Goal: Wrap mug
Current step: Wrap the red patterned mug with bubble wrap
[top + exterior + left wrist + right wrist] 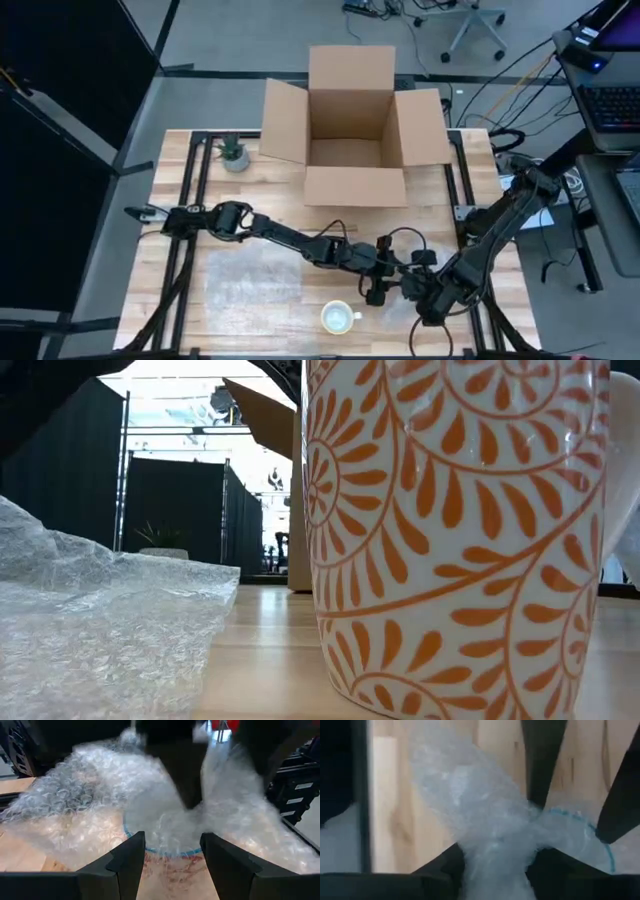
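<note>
While the mug (339,318) stands upright and bare near the front edge of the counter (180,190), the step in hand seems to be the wrapping of another mug, already inside a bubble wrap piece (398,306) that lies just to the right of the bare one. To do this well, I think the sheet should be kept snug around this other mug, because now it is bunched together and a bunched sheet can come loose from the mug.

The right claw (495,855) is closed on a twisted bundle of this wrap, the plastic squeezed between its fingers. The left claw (172,852) is open quite wide and holds nothing; it hangs just above the same wrap, beside the right one. A second, flat sheet of bubble wrap (252,275) lies on the counter to the left of the mug, apart from it.
</note>
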### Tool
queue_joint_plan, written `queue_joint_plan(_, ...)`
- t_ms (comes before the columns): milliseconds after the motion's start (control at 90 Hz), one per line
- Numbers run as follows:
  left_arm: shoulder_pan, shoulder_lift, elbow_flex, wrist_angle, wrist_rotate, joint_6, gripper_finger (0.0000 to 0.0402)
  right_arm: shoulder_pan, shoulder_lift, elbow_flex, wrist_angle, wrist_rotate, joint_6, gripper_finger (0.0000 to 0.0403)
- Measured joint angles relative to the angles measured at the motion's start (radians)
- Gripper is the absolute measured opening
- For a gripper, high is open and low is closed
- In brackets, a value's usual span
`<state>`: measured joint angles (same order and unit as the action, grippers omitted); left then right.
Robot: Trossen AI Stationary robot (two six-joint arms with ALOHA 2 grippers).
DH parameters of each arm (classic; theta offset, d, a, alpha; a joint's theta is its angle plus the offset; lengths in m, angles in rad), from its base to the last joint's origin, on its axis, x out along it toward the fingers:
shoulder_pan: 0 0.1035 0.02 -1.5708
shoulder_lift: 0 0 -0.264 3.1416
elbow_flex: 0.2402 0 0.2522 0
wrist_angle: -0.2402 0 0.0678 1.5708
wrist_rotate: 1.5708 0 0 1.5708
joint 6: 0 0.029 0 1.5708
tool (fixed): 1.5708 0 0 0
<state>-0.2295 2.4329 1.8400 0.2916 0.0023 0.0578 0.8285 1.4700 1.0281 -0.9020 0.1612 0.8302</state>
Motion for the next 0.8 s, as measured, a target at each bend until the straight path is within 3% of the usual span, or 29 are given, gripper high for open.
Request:
queue_joint_plan(333, -0.003, -0.064, -0.004, -0.058, -0.003, 0.000, 0.0187, 0.000, 0.000, -0.058, 0.047, 0.004, 0.043, 0.0144)
queue_joint_plan(800, -0.014, -0.022, -0.001, 0.103, -0.034, -0.021, 0.0187, -0.012, 0.001, -0.060, 0.071, 0.013, 0.043, 0.0144)
